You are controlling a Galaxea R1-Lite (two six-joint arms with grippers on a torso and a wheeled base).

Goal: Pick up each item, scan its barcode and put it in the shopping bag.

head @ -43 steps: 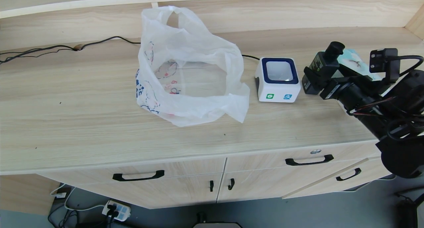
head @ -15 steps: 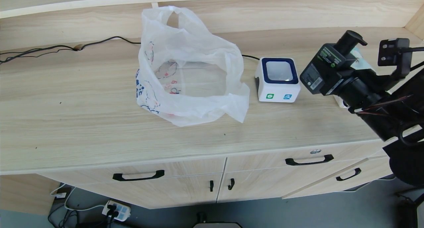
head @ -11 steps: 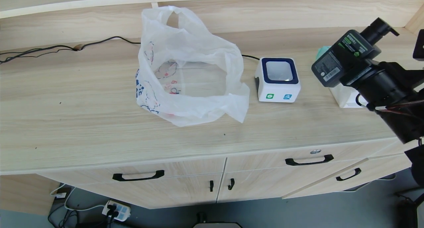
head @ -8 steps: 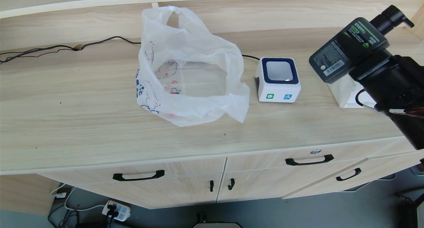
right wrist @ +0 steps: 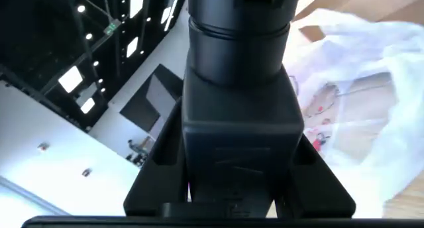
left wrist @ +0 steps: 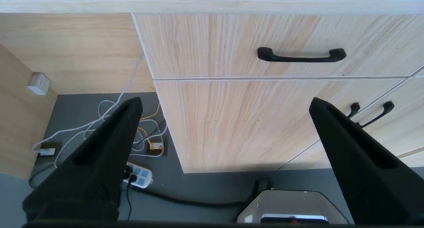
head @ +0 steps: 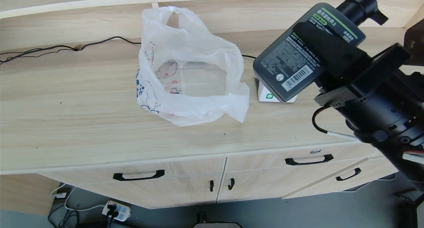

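head view, pump bottle: dark pump bottle (head: 281,60) is up in the air, tilted, right over the barcode scanner (head: 265,94); the barcode (head: 297,78) is facing up, away from the scanner
head view, right pincer: right pincer (head: 314,42) is clamped across the bottle's body, one finger lying flat over the label
head view, shopping bag: thin white shopping bag (head: 198,55) sits on the counter (head: 82,98) just beside the scanner on the robot's left, mouth gaping open; looks like nothing in it yet
head view, how I'd do the scan: my guess is the wrist needs rolling so the barcode points down at the scanner window; hold it close above without touching, keep it steady for a beat, don't loosen the squeeze; after that it's a short hop over to the bag mouth
head view, count: one bottle, one scanner, one bag; three bar handles and two small pulls on the cabinet front
left wrist view, left pincer: left pincer (left wrist: 225,165) is spread wide with nothing in it, hanging low in front of the drawers, well apart from the action
left wrist view, count: one bar handle (left wrist: 301,54), one power strip (left wrist: 136,176) on the floor
right wrist view, bottle: the bottle sits pinched between the two fingers, with the bag off beyond it; the hold looks centred, so I reckon rolling it shouldn't make it slip
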